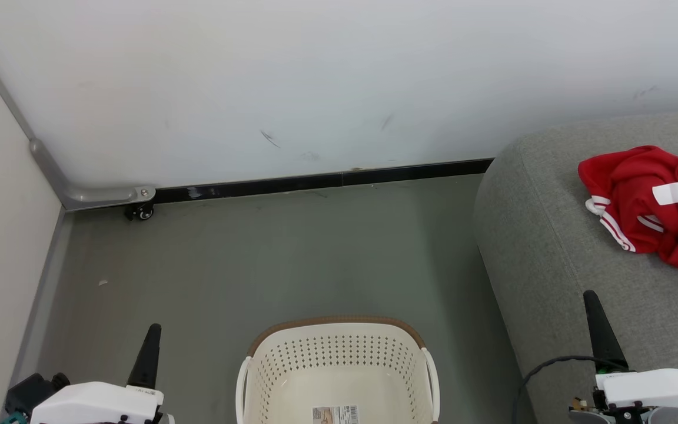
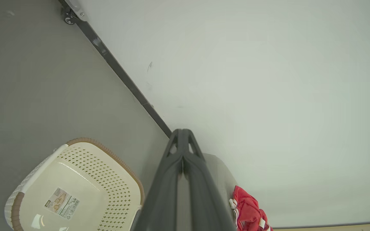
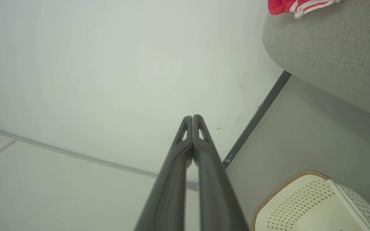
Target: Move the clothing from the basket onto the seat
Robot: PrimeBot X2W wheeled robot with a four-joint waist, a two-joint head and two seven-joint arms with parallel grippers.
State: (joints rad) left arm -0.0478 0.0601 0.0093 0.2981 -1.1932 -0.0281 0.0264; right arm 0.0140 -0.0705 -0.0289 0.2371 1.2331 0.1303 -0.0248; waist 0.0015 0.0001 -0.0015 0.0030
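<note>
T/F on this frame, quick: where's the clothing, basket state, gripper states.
1. The basket holds the clothing. False: its bottom sticker lies bare, and the clothing lies on the seat.
2. The left gripper and right gripper are both shut. True.
3. The right gripper holds a garment. False: it holds nothing.
4. The basket stands on the floor, to the left of the seat in the head view. True.

L claw [image 1: 150, 344] & R claw [image 1: 598, 324] both closed & empty, pointing up, arms low at either side.
</note>
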